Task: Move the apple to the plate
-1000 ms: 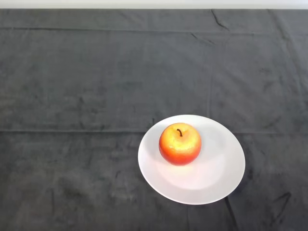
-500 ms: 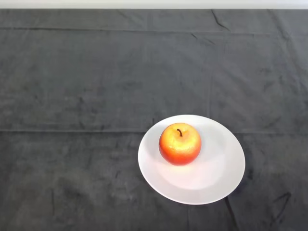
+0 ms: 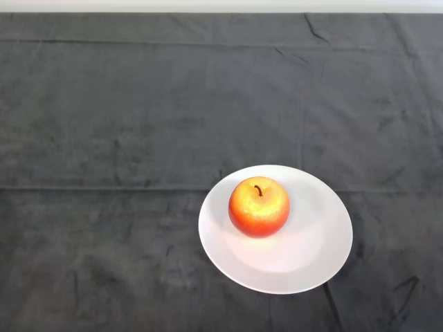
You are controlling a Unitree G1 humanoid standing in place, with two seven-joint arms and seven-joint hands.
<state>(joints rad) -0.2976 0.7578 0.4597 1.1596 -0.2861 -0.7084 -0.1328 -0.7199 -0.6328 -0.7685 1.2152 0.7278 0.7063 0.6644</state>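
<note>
Nearest the camera lies a stretch of the dark cloth [image 3: 104,277] that covers the bench, creased and rumpled in places, with a small fold mark near the lower right corner. Just beyond that strip sits the white plate [image 3: 311,259], round and shallow, placed right of the middle of the head view and in its lower half. Its near rim lies close to the bottom edge, and its far rim reaches about halfway up the view.

The apple [image 3: 259,207] rests on the plate, upright, with its short dark stem pointing up. It is red and orange around the sides and yellow near the top. It sits on the left part of the plate rather than at the centre, closer to the far-left rim than to the near-right rim, and it casts a soft shadow on the white surface toward the right and front. The bare part of the plate spreads out to the right of the fruit and in front of it.

A long horizontal crease in the cloth runs across the view at about the level of the plate's far rim. Beyond it the cloth carries on to the far edge of the bench, where a thin pale strip [image 3: 221,5] shows along the top.
</note>
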